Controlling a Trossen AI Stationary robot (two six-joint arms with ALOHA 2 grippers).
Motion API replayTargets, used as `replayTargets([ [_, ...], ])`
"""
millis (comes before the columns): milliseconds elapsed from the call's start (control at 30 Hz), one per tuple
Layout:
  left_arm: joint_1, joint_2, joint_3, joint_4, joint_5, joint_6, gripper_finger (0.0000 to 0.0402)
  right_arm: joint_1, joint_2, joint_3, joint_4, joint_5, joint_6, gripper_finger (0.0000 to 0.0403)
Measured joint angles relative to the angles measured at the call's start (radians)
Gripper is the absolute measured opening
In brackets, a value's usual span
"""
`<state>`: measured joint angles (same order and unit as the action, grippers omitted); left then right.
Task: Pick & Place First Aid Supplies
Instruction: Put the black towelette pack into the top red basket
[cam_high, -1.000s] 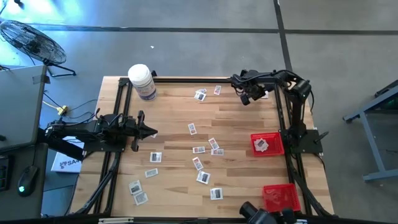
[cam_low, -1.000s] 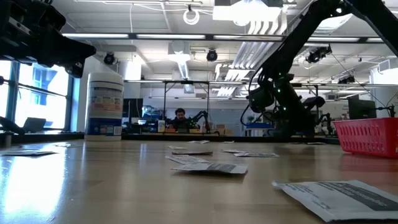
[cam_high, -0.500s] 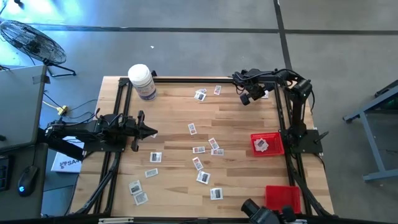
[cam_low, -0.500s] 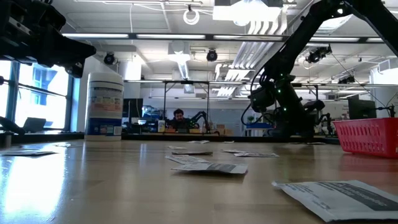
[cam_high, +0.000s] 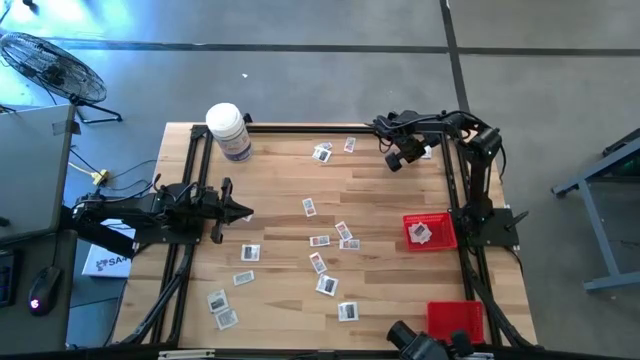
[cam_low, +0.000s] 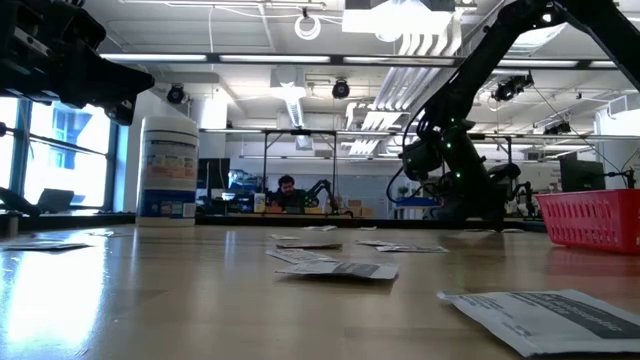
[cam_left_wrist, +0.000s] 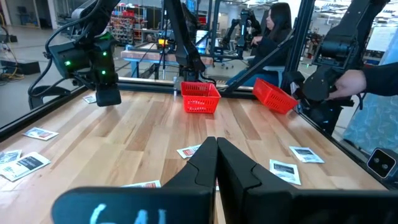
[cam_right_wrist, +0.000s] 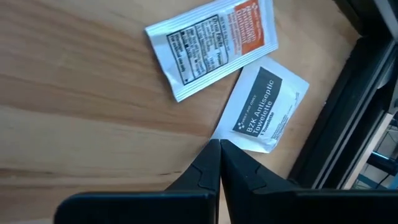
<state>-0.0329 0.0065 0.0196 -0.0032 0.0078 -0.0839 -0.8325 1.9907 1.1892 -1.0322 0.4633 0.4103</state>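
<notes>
Several small flat white packets lie scattered on the wooden table, most around its middle (cam_high: 319, 241) and near-left part (cam_high: 226, 318). Some packets lie inside the red basket (cam_high: 441, 217) at the right edge. My right gripper (cam_high: 394, 161) is shut and hovers near the far right corner. Below it lie an orange-printed packet (cam_right_wrist: 211, 43) and a BZK antiseptic towelette packet (cam_right_wrist: 264, 109), and its fingertips (cam_right_wrist: 217, 144) show over the towelette's corner. My left gripper (cam_high: 243, 212) is shut and waits above the table's left side.
A large white bottle (cam_high: 228, 130) stands at the far left corner. A second red basket (cam_high: 455, 320) sits tilted at the near right corner, with a person's hand (cam_left_wrist: 348, 79) close by. Black frame rails (cam_right_wrist: 348, 112) run along the table's edges.
The red basket at the near right corner has shifted a little toward the right and turned slightly. Both arms have stayed nearly still.
</notes>
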Motion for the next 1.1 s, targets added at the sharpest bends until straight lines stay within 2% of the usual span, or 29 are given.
replayTargets([
  [533, 0.000, 0.000, 0.000, 0.000, 0.000, 0.000, 0.0000, 0.002, 0.000, 0.000, -0.017, 0.002, -0.009, 0.0001],
  [700, 0.000, 0.000, 0.000, 0.000, 0.000, 0.000, 0.0000, -0.007, 0.000, 0.000, -0.029, 0.079, 0.072, 0.0004],
  [800, 0.000, 0.000, 0.000, 0.000, 0.000, 0.000, 0.0000, -0.027, 0.000, 0.000, -0.025, 0.086, 0.133, 0.0003],
  [933, 0.000, 0.000, 0.000, 0.000, 0.000, 0.000, 0.0000, -0.051, -0.001, -0.006, 0.027, 0.094, 0.164, 0.0002],
  [1100, 0.000, 0.000, 0.000, 0.000, 0.000, 0.000, 0.0000, -0.053, -0.005, -0.035, 0.106, 0.057, 0.108, 0.0001],
])
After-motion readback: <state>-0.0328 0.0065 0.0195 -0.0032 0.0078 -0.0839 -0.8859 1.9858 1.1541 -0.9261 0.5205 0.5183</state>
